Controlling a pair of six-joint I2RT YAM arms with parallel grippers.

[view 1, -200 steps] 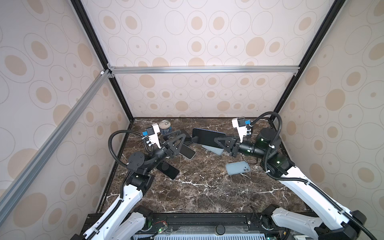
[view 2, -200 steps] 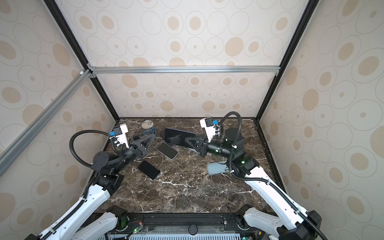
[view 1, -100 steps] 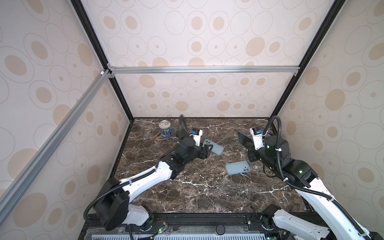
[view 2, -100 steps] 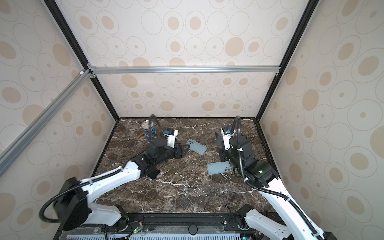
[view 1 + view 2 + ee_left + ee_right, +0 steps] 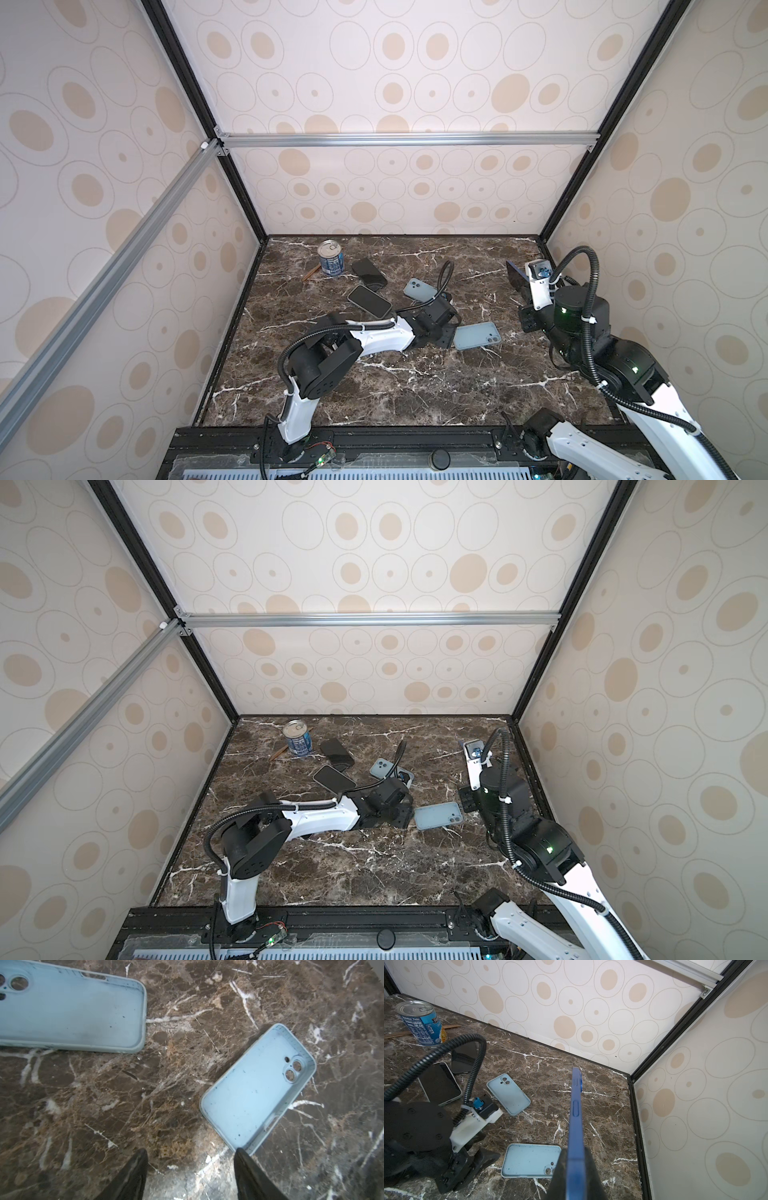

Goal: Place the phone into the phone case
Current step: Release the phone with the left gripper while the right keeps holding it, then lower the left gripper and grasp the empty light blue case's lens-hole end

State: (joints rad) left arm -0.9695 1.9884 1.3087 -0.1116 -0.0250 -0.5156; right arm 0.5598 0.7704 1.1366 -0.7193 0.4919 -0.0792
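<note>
Right tool [image 5: 575, 1159] clamps blue phone [image 5: 576, 1105] edge-on; left tool [image 5: 190, 1159] wide by near case [image 5: 257, 1097]. Unpinned, case cd skid when phone's pressed in.

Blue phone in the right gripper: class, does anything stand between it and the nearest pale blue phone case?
Nothing visible. The pale blue phone case lies open side up; the open left gripper sits at its end, outside its hollow.

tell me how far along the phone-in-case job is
Done: the right end effector is shut on the blue phone, held on edge above the table. In hand: the open left end effector sits low at the short end of the empty light blue case. Left: seating the phone in it.
</note>
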